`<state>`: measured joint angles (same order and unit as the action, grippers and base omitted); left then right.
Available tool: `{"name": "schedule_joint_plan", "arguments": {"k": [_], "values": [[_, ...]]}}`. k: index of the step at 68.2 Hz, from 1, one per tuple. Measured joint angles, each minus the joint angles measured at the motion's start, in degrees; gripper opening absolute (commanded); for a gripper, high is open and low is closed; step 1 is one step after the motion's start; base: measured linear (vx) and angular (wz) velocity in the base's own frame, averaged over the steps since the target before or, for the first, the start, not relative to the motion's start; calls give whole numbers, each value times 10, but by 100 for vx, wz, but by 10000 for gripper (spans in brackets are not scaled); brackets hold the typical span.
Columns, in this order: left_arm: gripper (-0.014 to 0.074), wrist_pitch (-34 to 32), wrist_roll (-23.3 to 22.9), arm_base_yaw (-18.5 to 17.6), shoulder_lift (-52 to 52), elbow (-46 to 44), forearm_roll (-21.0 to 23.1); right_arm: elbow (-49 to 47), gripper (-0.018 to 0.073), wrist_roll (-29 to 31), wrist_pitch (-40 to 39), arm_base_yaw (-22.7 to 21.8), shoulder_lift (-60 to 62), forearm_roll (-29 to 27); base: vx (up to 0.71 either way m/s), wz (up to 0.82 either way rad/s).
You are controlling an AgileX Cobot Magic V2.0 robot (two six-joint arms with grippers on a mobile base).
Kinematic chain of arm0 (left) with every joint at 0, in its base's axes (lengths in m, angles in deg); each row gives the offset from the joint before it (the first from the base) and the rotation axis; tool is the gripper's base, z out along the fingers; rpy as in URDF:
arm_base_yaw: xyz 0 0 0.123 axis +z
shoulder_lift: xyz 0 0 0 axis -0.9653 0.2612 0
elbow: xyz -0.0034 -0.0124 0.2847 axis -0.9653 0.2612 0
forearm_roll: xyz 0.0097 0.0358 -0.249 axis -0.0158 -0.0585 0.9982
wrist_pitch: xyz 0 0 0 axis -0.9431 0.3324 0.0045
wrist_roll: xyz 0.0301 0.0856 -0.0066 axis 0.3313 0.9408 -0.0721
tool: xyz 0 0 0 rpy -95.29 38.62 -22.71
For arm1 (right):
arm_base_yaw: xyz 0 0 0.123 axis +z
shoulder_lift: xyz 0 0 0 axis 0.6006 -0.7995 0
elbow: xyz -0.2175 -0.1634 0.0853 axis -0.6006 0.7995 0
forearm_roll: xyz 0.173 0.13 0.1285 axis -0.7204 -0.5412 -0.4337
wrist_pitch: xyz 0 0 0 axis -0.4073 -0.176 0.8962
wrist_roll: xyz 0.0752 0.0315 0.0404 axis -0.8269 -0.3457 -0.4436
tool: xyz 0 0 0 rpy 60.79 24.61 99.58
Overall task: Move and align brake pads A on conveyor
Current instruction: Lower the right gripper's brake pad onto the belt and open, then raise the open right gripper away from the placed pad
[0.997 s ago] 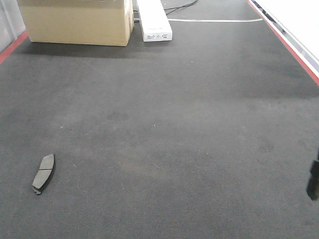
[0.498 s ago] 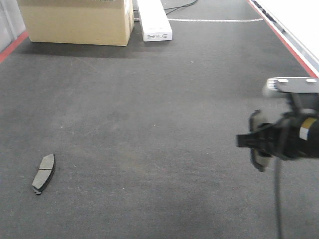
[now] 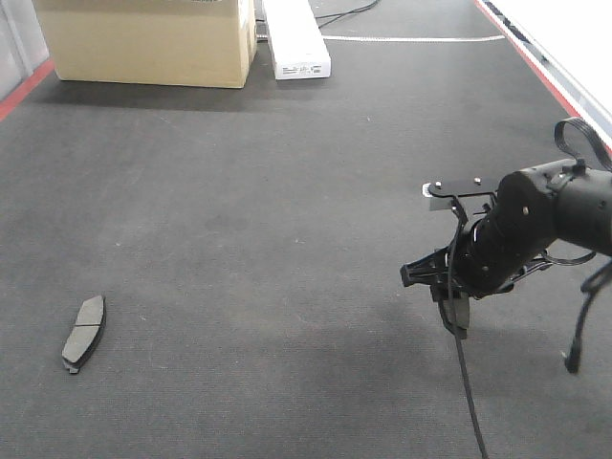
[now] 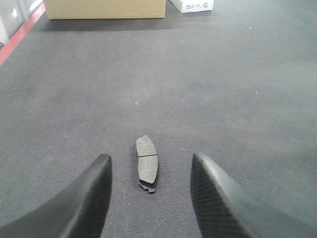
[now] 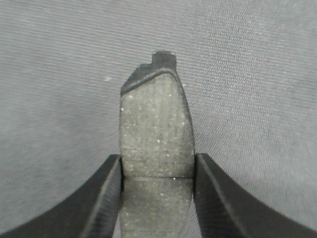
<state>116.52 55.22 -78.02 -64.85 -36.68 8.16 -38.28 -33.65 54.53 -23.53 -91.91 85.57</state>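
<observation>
One brake pad (image 3: 84, 332) lies flat on the dark conveyor (image 3: 287, 191) at the front left. In the left wrist view this pad (image 4: 147, 163) rests on the belt ahead of my left gripper (image 4: 150, 156). The gripper is open with its fingers well above and short of the pad, not touching it. My right gripper (image 3: 455, 292) hangs above the belt at the right. It is shut on a second brake pad (image 5: 156, 124), which its fingertips (image 5: 111, 171) pinch at the centre groove. The pad's notched end points away from the wrist.
A cardboard box (image 3: 148, 38) and a long white box (image 3: 295, 38) stand at the far end of the belt. A white strip (image 3: 411, 39) crosses behind them. Red stripes (image 3: 550, 81) run along the belt's edges. A black cable (image 3: 467, 382) hangs from the right arm.
The right arm has swung in from the right edge toward the belt's middle, carrying its pad. The pad at the front left has not moved.
</observation>
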Motion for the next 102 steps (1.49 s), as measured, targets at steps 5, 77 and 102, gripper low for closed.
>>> {"name": "schedule_joint_plan", "arguments": {"k": [5,77,102], "values": [[363,0,0,0,0,0,0,-12,30,39,12,-13,-18,-25,0,0],[363,0,0,0,0,0,0,13,467,57,24,-25,122,-40,0,0],[363,0,0,0,0,0,0,208,452,57,-63,-25,433,-35,0,0]]}}
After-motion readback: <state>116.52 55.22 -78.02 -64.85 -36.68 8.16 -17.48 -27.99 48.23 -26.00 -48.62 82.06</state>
